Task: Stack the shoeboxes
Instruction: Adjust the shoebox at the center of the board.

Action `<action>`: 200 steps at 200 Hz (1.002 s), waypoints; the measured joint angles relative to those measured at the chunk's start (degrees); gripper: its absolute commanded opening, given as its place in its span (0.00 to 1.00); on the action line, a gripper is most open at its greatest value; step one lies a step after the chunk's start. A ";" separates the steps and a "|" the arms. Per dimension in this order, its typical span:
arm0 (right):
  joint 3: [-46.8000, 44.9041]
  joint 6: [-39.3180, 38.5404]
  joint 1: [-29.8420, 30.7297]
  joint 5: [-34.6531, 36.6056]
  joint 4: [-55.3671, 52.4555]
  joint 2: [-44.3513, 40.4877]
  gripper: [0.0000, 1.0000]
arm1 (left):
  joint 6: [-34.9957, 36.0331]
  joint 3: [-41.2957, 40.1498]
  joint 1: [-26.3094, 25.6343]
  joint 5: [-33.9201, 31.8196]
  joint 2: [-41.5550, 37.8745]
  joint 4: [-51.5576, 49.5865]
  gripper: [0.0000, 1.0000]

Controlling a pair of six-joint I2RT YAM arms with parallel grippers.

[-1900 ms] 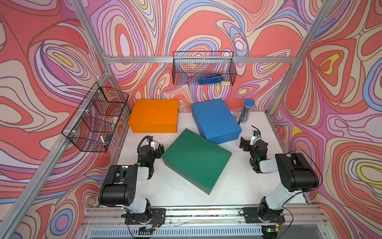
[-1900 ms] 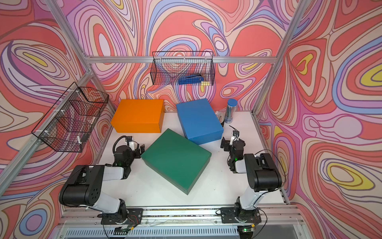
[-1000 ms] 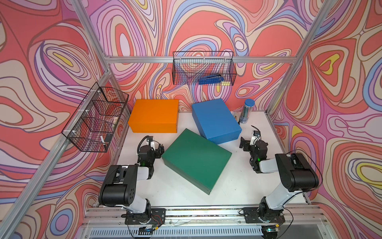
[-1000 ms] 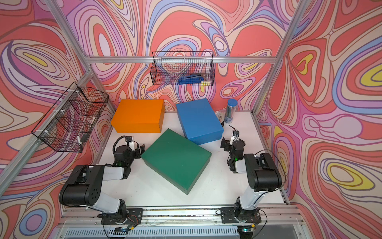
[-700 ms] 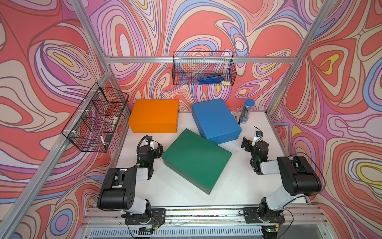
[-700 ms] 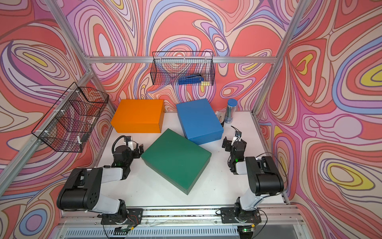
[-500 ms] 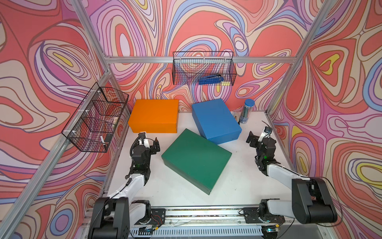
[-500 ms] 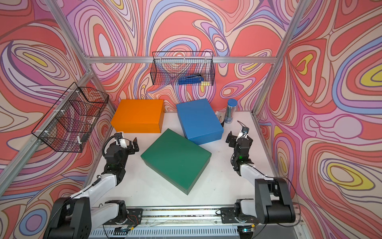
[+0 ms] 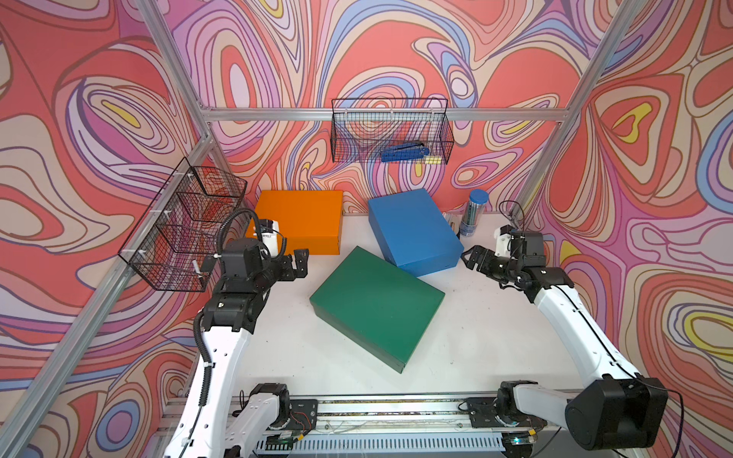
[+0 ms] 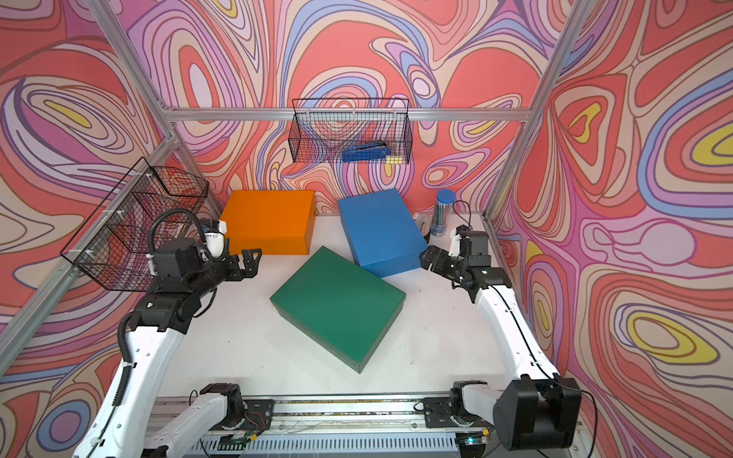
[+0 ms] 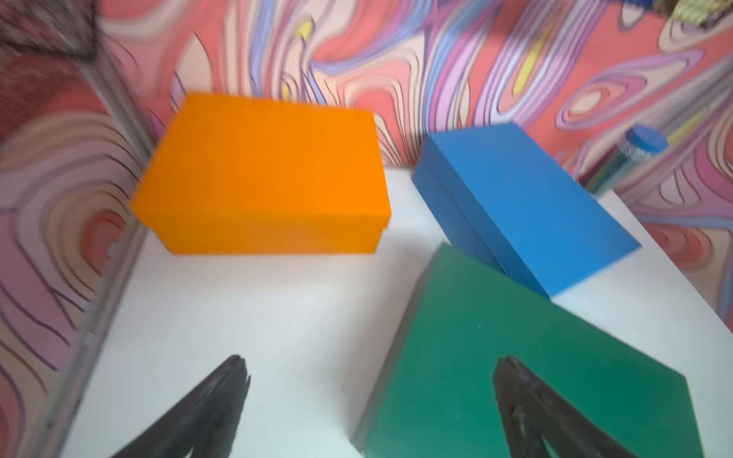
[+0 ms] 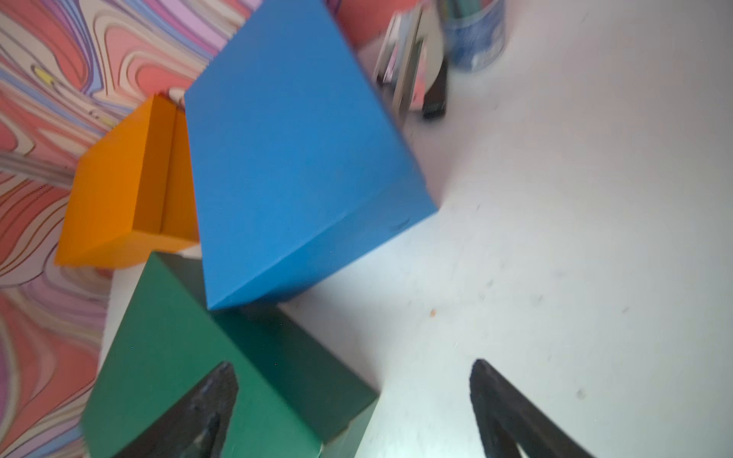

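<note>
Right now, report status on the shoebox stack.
Both open, empty: left gripper, right gripper. Unstacked: orange box, blue box, green box. Far-corner blue-capped tube not blocking.

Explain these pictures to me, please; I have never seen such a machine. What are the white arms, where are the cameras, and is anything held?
It is a robot with two white arms, each ending in a two-fingered tool. Two pictures look down from above; two come from cameras on the wrists. On the table lie three shoeboxes, none stacked: an orange box, a blue box, a green box. The left tool and the right tool are open and hold nothing.
</note>
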 measured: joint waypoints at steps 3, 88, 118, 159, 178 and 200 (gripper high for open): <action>-0.13 0.31 0.04 -0.92 -0.74 -0.11 0.94 | -0.02 0.00 -0.02 0.59 0.55 -0.76 0.94; -8.11 6.29 7.06 -10.23 -8.96 -6.88 0.92 | -0.37 1.62 -4.48 10.58 15.72 -11.85 0.93; -8.48 8.76 15.98 -8.24 -8.90 -5.60 0.93 | -1.03 3.67 -4.52 11.41 20.68 -11.98 0.93; -9.25 11.65 19.93 -5.73 -6.45 -1.79 0.93 | -1.57 7.56 -5.42 12.07 26.23 -12.02 0.94; -9.25 12.35 21.05 -5.05 -4.92 1.11 0.93 | -1.79 9.03 -6.19 12.33 28.68 -11.96 0.94; -9.22 12.74 21.92 -4.68 -3.04 4.13 0.94 | -2.14 9.07 -7.17 11.82 30.01 -12.04 0.94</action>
